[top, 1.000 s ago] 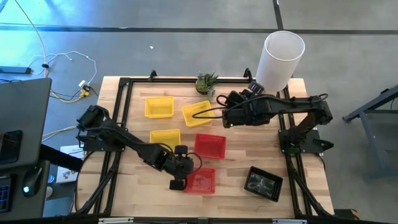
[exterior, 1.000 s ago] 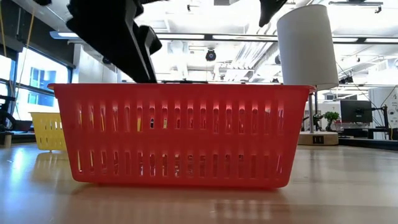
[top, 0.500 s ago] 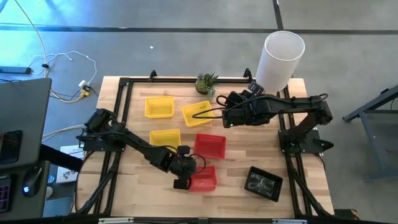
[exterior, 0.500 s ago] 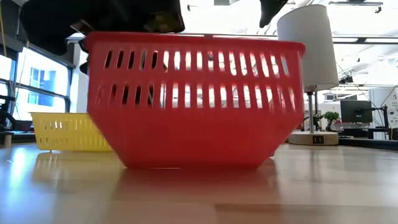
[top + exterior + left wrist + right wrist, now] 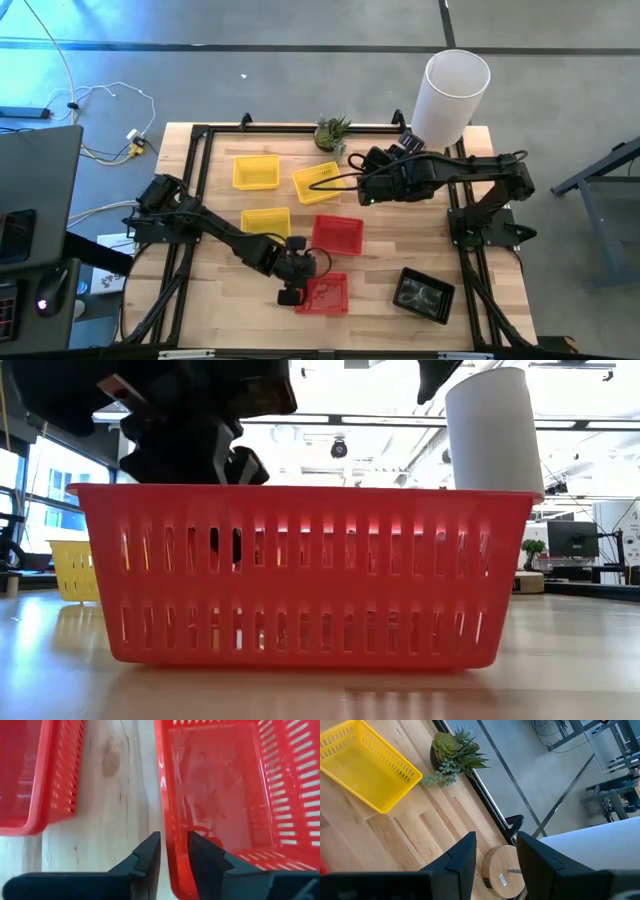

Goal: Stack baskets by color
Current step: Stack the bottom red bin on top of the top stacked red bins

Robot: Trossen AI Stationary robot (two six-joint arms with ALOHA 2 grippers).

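My left gripper [image 5: 296,287] stands at the left wall of the near red basket [image 5: 325,293], one finger inside and one outside. That basket lies flat on its base near the table's front edge [image 5: 300,575]. A second red basket [image 5: 338,233] sits just beyond it. Three yellow baskets [image 5: 255,171] [image 5: 318,181] [image 5: 265,222] rest toward the far left. A black basket [image 5: 424,293] lies at the near right. My right gripper [image 5: 392,150] hangs open high over the far right, holding nothing [image 5: 496,840]. My left gripper [image 5: 174,837] is closing on the near red basket's left wall by its rim [image 5: 167,825]. One finger [image 5: 205,855] is inside the basket and the other [image 5: 145,860] outside. The fingers slant down from above. The basket rests flat on the table.
A tall white cylinder [image 5: 452,95] on a round wooden foot [image 5: 495,870] stands at the far right corner. A small green potted plant [image 5: 332,132] is at the far edge. A dark frame [image 5: 200,150] borders the table. Bare wood lies between the near red basket and the black one.
My left gripper has come down onto the near red basket's left wall. Half a second ago that basket was tipped up off its base; now it lies flat again in about the same place.
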